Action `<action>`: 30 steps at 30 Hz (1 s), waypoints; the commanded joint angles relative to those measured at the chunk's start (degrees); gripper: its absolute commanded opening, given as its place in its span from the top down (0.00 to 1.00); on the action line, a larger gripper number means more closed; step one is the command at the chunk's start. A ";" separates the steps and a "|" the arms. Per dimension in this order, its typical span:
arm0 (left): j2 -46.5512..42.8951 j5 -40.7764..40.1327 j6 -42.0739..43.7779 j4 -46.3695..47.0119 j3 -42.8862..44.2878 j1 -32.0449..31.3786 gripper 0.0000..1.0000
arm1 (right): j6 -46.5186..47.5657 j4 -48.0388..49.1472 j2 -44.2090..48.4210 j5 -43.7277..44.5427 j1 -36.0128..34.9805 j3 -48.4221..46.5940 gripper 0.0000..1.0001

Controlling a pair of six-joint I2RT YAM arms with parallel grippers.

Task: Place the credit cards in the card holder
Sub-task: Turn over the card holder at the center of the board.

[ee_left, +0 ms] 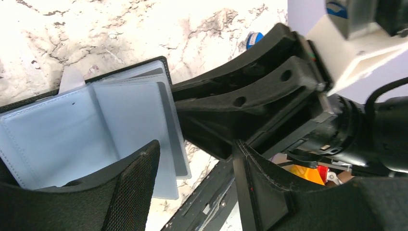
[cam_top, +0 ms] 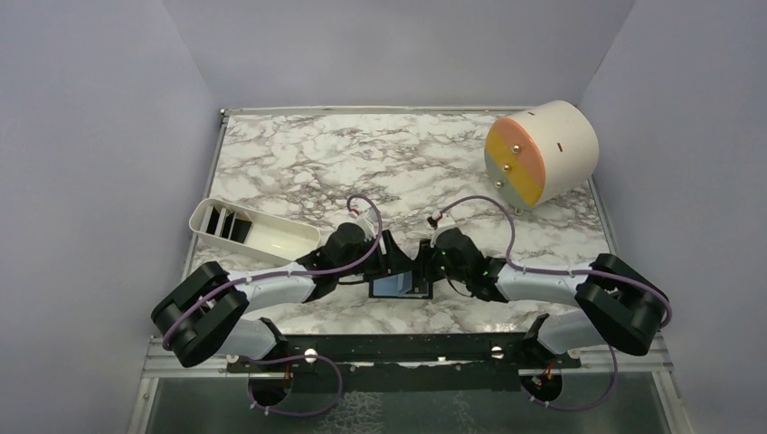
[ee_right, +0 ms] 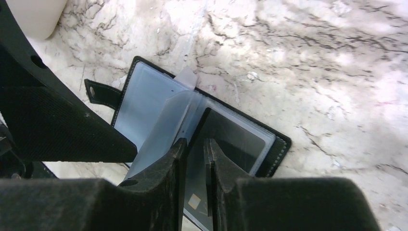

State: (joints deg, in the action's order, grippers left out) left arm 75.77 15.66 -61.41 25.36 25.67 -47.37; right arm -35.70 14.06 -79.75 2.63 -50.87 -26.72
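The two arms meet low over the middle of the table, right above the card holder (ee_right: 144, 91), which lies open and flat on the marble with its pale blue sleeves fanned out.

The left hand (ee_left: 196, 149) is spread wide and grasps nothing. One of its fingers (ee_left: 130, 192) sits over the holder's left leaf, and I take that as steadying it, though I cannot see whether it touches.

The right hand (ee_right: 196, 144) has its fingers drawn close with only a narrow gap between them. A dark credit card (ee_right: 233, 139) runs through that gap, its gold chip showing at the near end and its far end already inside a clear sleeve on the holder's right side. I cannot tell whether the fingers are pinching the card or merely flanking it.

The step in hand looks like seating this card in its sleeve. If so, the next move calls for a short push along the sleeve until the chip end is inside, then a lift straight off so the pages are not dragged.

More dark cards (cam_top: 226, 222) stand in the white tray (cam_top: 271, 242) to the left, well apart from the holder, so the job looks far from finished.
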 commanded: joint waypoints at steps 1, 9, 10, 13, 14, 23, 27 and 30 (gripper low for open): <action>1.95 1.51 -0.49 1.71 1.62 -0.26 0.41 | 0.29 -6.74 2.41 5.66 0.33 -1.05 0.79; 2.61 -0.41 0.83 1.53 1.78 -0.32 0.42 | 1.00 -20.57 6.85 11.16 0.33 -5.09 0.78; 2.41 -1.23 1.33 1.41 1.34 -0.32 0.45 | 0.99 -21.49 7.82 11.27 0.33 -5.40 0.78; 2.16 -3.01 3.96 -1.35 1.32 -0.26 0.52 | 1.01 -23.30 10.58 10.65 0.33 -6.49 0.77; 2.07 -3.35 5.16 -2.59 1.64 -0.29 0.54 | 1.33 -23.90 11.09 10.35 0.33 -7.00 0.76; -4.38 -17.55 14.88 -23.86 7.77 -0.35 0.54 | 0.31 -23.74 11.91 3.42 0.33 -9.34 0.73; -7.80 -22.40 16.66 -28.24 8.14 -0.35 0.51 | -0.86 -20.45 8.93 -1.94 0.33 -9.10 0.72; -9.76 -24.54 18.06 -30.42 8.48 -0.26 0.47 | 0.19 -21.25 4.72 -4.84 0.33 -11.48 0.69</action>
State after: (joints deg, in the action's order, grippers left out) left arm 68.60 -1.93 -47.22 1.61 33.08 -47.37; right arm -35.68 -8.29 -70.61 3.88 -50.76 -35.31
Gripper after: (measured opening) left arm 0.505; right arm 0.293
